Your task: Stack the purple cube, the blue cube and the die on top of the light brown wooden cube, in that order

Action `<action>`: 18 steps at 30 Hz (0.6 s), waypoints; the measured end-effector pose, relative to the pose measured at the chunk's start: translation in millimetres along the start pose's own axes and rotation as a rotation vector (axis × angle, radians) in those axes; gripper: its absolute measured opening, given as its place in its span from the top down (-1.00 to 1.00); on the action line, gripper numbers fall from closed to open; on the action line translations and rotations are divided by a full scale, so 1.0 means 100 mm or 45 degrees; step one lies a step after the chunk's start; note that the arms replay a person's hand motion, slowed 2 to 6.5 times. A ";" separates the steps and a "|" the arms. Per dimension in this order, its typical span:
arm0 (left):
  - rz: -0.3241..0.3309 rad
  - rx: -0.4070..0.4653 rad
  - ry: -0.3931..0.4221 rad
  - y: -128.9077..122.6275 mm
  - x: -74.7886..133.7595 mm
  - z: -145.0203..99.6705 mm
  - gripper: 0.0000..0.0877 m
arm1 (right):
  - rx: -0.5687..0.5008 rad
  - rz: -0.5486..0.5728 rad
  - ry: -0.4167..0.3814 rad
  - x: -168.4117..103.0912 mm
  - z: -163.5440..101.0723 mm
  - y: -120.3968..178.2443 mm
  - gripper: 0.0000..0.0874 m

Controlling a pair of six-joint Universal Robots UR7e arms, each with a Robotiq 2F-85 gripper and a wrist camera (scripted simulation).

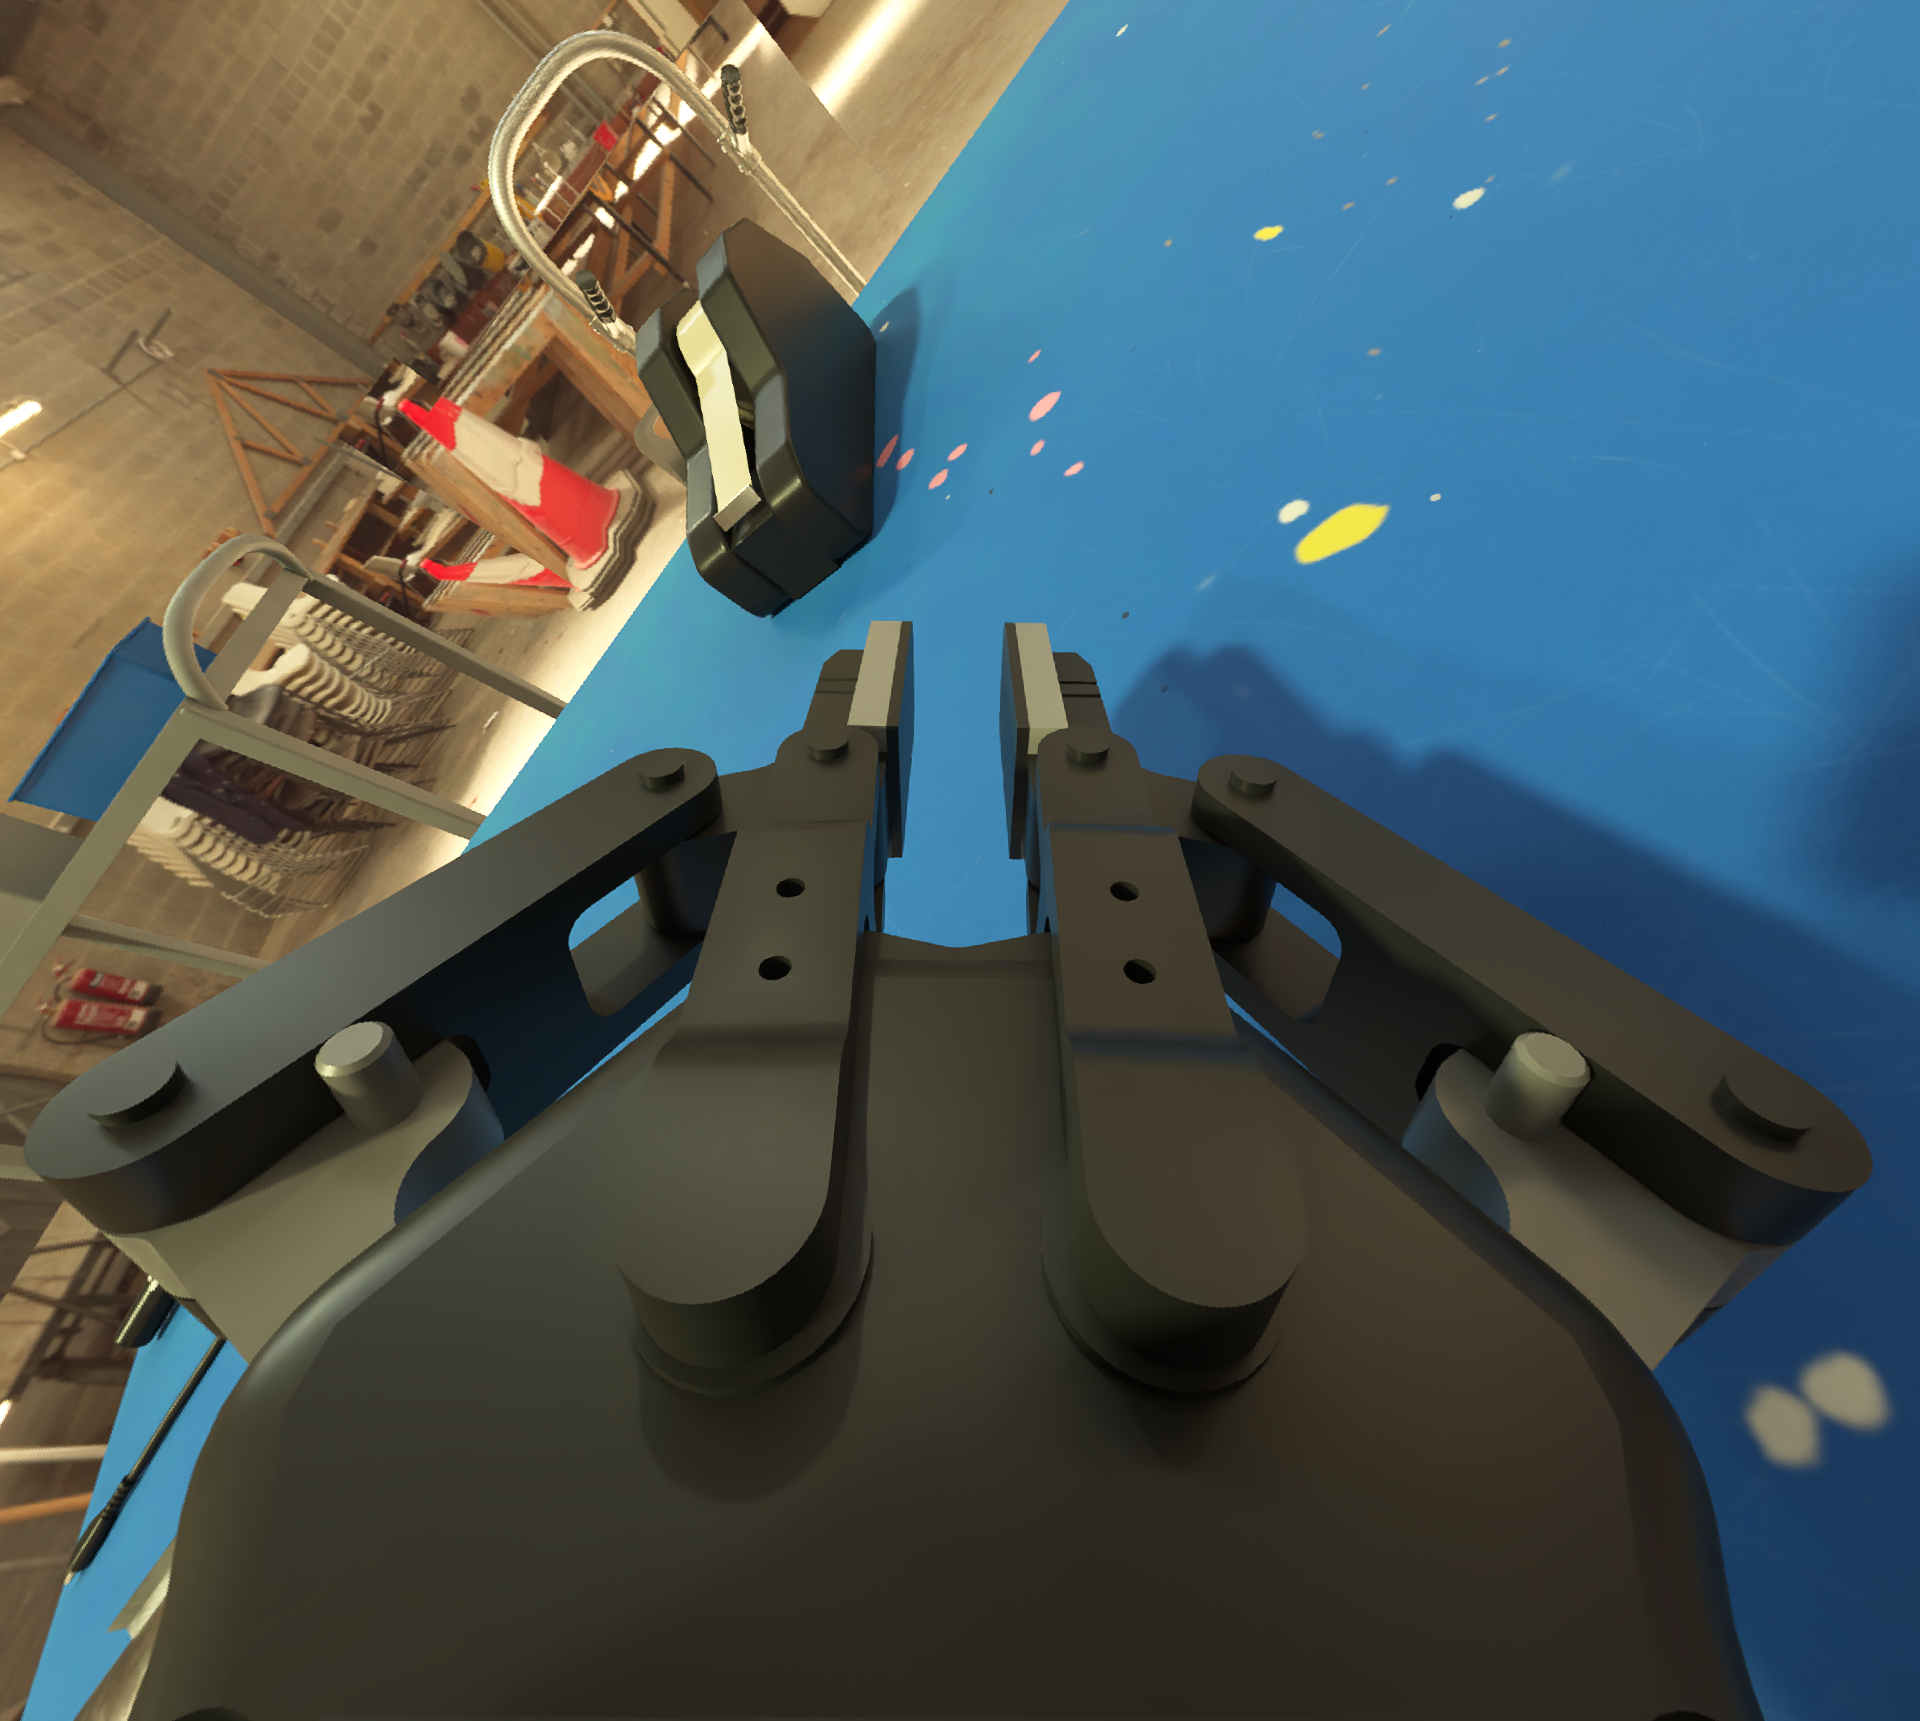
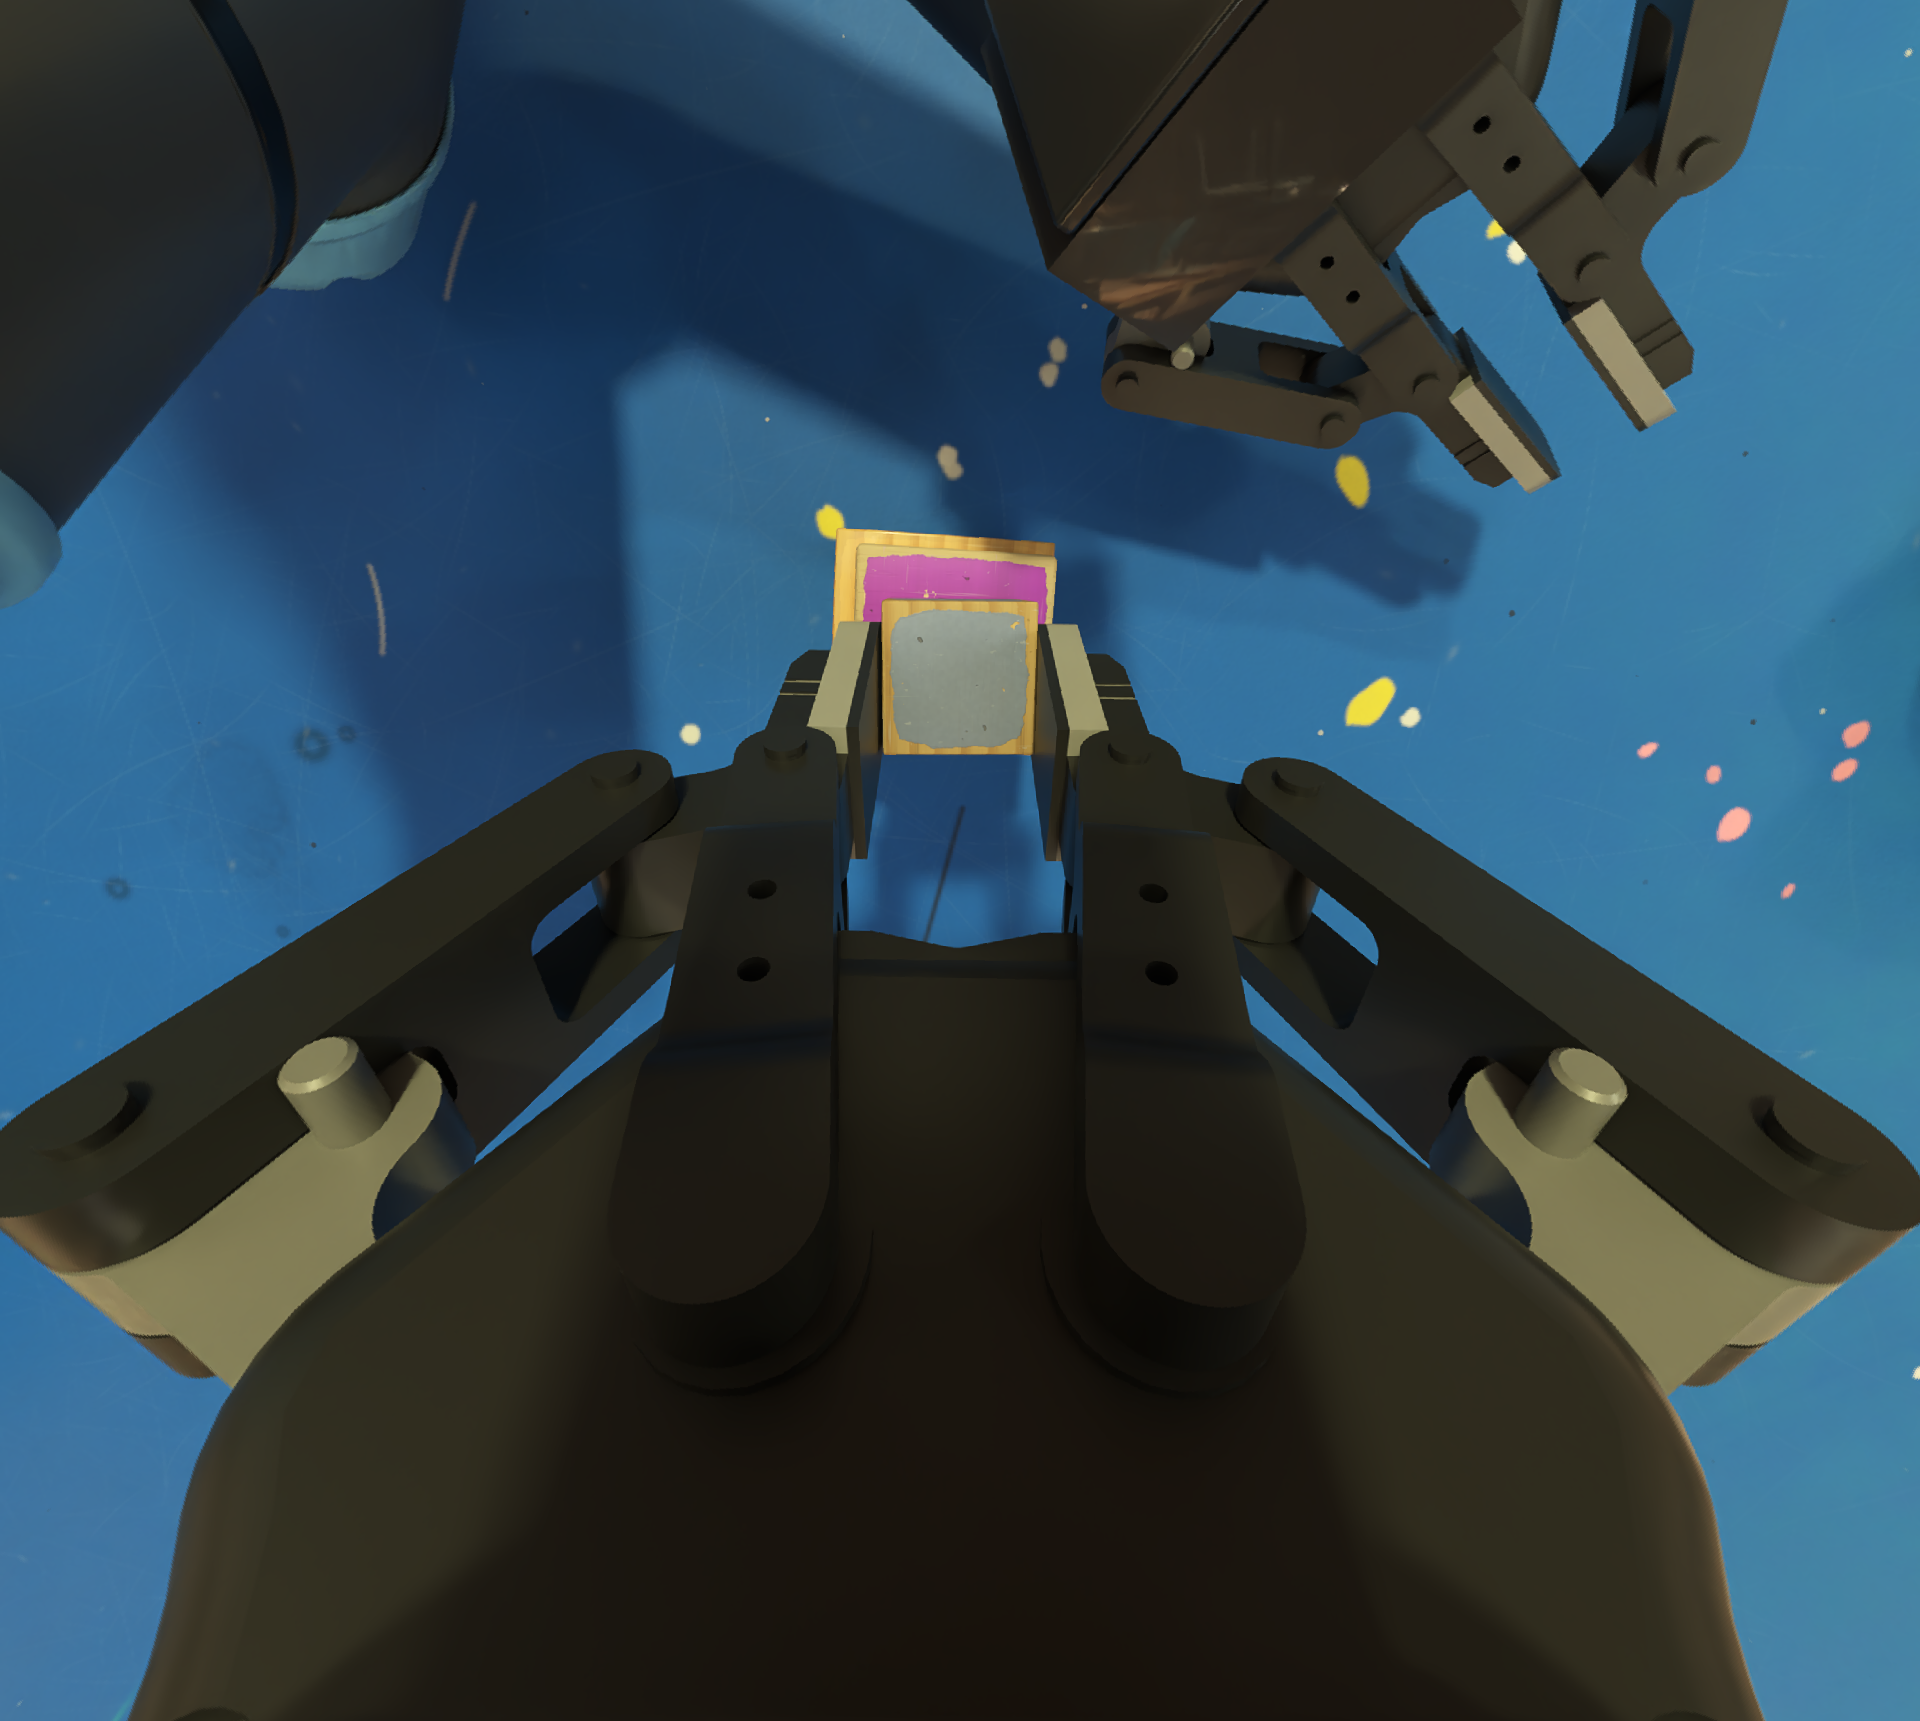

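Note:
In the right wrist view my right gripper (image 2: 956,684) looks straight down and is shut on the blue cube (image 2: 956,679), whose face is grey-blue with a wooden border. Directly beneath it sits the purple cube (image 2: 961,575), with a rim of the light brown wooden cube (image 2: 847,549) showing around it. I cannot tell whether the blue cube touches the purple one. My left gripper (image 1: 958,632) hovers over the bare blue table (image 1: 1455,736), its fingers a narrow gap apart with nothing between them. It also shows at the upper right of the right wrist view (image 2: 1590,437). The die is not in view.
A black block-shaped fixture (image 1: 769,414) with a pale strip and a metal hose stands at the table's edge, which runs diagonally at the left. A thick dark arm link (image 2: 156,61) fills the upper left above the table. Paint specks dot the surface.

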State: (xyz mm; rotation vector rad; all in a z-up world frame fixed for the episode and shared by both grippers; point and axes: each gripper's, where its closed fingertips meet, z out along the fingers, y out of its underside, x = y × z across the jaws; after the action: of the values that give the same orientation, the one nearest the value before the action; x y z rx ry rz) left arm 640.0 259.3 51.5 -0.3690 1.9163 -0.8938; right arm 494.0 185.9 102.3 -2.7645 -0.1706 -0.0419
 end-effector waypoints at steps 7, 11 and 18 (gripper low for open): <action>-0.002 -0.001 0.000 0.00 0.00 0.00 0.65 | 0.003 -0.005 0.012 0.02 0.01 0.00 0.35; -0.007 0.000 0.000 0.00 -0.01 0.00 0.65 | 0.001 -0.006 0.019 0.03 0.02 0.02 0.23; -0.020 0.007 -0.002 -0.01 -0.02 0.00 0.65 | 0.000 -0.012 0.032 0.04 0.01 0.03 0.13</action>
State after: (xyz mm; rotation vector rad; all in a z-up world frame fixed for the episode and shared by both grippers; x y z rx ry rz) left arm 640.4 260.0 53.1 -0.3821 1.9120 -0.9086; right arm 498.7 183.6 100.8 -2.7618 -0.1775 -0.0795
